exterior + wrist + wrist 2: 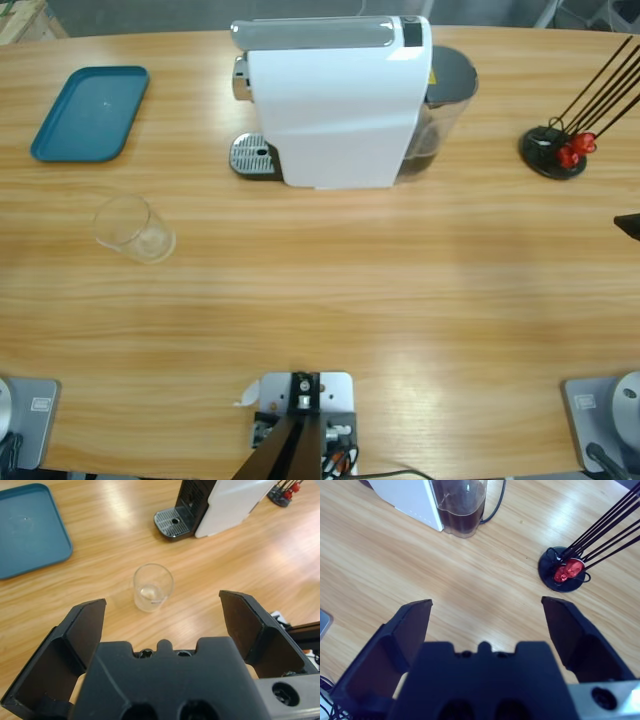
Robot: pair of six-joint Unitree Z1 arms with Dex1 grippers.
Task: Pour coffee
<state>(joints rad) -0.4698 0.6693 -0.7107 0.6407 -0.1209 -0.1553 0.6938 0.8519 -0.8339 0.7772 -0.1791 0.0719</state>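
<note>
Clear glass tumbler [134, 228] stands upright on the wooden table [360, 290] at abt 9 o'clock in the high view, apart from everything, w/ the teal tray [90, 113] at 10 o'clock and the white capsule coffee machine [335, 100] at 12, its drip grate [252, 155] facing the tumbler side; no coffee seen in the tumbler. Left gripper [162, 625] hovers w/ jaws spread wide, holding nothing, tumbler just beyond and between them in its wrist view. Right gripper [487, 625] also wide and unloaded over bare wood, w/ the smoky water tank [460, 502] at 12 o'clock and the black capsule stand [565, 572] w/ red capsules [568, 570] at 2 o'clock.
</note>
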